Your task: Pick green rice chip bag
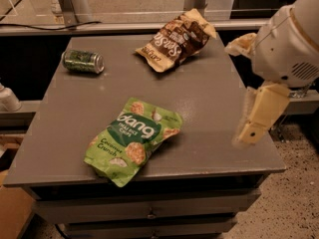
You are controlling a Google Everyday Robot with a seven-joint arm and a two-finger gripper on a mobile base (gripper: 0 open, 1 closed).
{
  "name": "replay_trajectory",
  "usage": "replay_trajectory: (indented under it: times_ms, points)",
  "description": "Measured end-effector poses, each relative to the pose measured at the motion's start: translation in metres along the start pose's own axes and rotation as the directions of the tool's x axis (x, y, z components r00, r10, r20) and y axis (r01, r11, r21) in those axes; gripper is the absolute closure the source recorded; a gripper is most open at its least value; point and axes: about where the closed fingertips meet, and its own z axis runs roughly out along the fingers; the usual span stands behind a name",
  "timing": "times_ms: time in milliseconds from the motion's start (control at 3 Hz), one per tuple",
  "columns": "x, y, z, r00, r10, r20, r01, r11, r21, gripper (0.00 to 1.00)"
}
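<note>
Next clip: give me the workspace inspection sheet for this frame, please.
Surface: grey table, drawers below.
Job's things: green bag lies flat near the front edge, untouched.
Clutter: brown bag at the back; can on its side, back left.
Grippers: claw hangs by the table's right edge, apart from the green bag.
Cables: black cable behind the table, left.
Surroundings: speckled floor at right.
</note>
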Motion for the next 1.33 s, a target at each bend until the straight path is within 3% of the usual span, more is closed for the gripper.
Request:
replay_trajectory:
  times_ms: [333, 667, 1000, 1333]
  points:
    - [-0.045, 0.020, 0.032, 0.991, -0.044, 0.128, 0.045, 0.9990, -0.004, 0.00]
    - [-0.045, 0.020, 0.032, 0.991, -0.045, 0.127, 0.046, 0.9989, -0.004, 0.00]
    - [-0.051, 0.016, 0.039, 0.984, -0.031, 0.174, 0.031, 0.9995, 0.005, 0.00]
    - [-0.075, 0.014, 0.066, 0.969, -0.047, 0.241, 0.048, 0.9988, 0.000, 0.00]
